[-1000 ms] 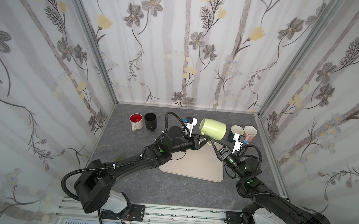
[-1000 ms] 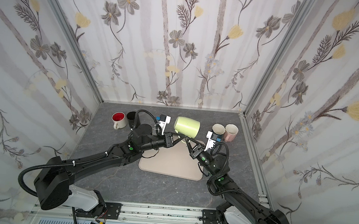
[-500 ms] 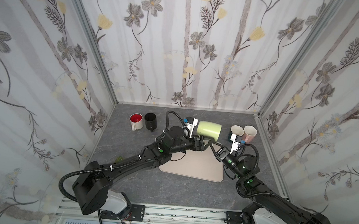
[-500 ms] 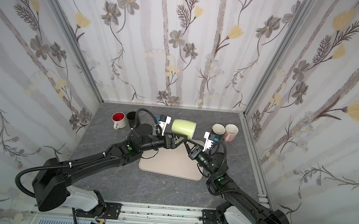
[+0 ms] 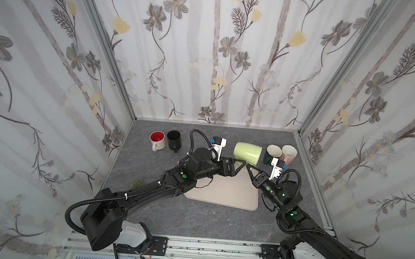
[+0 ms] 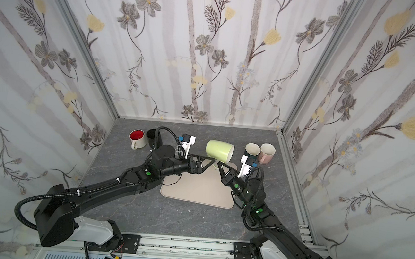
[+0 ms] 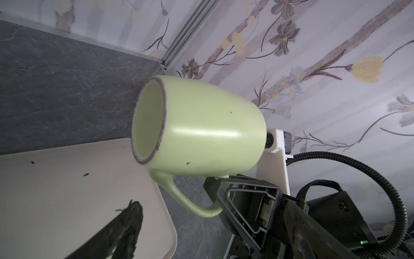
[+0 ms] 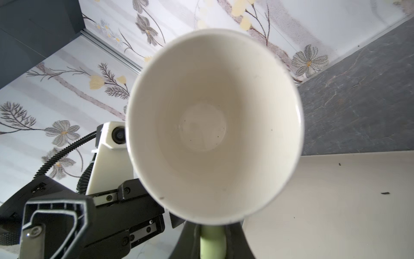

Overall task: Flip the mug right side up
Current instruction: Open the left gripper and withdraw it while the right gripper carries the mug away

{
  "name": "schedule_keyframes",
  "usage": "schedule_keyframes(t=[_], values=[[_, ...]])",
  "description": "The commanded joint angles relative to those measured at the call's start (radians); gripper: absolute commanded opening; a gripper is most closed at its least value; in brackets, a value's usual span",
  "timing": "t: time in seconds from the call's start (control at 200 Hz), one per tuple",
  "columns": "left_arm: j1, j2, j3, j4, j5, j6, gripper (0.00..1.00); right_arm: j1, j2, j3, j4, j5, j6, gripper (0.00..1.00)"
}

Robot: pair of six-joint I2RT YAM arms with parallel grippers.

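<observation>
Above far edge of beige flat mat (image 5: pixel 221 192): right gripper (image 5: pixel 247 166) clamped on handle (image 7: pixel 190 201) of pale green ceramic mug (image 5: pixel 247 153), mug on side, empty. Left gripper (image 6: pixel 210 163) spread wide, just beside mug. Behind: dark green mug (image 5: pixel 273 151), pink ceramic mug (image 5: pixel 289 154), upright, empty

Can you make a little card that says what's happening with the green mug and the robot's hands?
mug: green mug, tipped on its side in the air, above the far edge of the beige mat
right hand: shut on the mug's handle
left hand: open, holding nothing
right side up: not yet
</observation>
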Motion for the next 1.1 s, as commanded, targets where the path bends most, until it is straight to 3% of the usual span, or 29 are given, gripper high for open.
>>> schedule_keyframes(t=[0.0, 0.37, 0.759, 1.094], values=[[0.000, -0.029, -0.041, 0.015, -0.064, 0.018, 1.00, 0.000, -0.026, 0.032, -0.099, 0.083, -0.056, 0.00], [-0.001, -0.109, -0.136, -0.058, -0.178, 0.060, 1.00, -0.005, -0.180, 0.015, -0.369, 0.247, -0.126, 0.00], [0.002, -0.264, -0.321, -0.162, -0.264, 0.128, 1.00, -0.073, -0.178, 0.225, -0.824, 0.478, -0.248, 0.00], [0.000, -0.331, -0.516, 0.036, -0.252, 0.202, 1.00, -0.280, -0.066, 0.341, -0.919, 0.438, -0.360, 0.00]])
